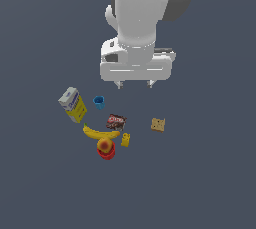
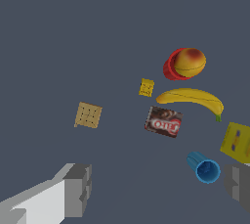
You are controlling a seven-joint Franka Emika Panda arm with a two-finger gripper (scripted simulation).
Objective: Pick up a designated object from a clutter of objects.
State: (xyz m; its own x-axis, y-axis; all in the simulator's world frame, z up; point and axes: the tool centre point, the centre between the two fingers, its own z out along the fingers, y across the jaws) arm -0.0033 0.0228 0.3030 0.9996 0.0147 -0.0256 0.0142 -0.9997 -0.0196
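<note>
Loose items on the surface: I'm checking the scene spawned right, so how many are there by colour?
Yellow: 3, the banana, the small yellow block, the yellow-white box
Red: 1, the red bowl
Orange-yellow: 1, the peach
Blue: 1, the blue cup
Dark: 1, the packet
Tan: 1, the cracker-like square
Total: 8

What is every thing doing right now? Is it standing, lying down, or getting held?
peach: sitting on the red bowl, not held
red bowl: under the peach
banana: lying flat
blue cup: standing upright
yellow-white box: standing upright
dark packet: lying flat
cracker: lying flat
gripper: open, empty
</note>
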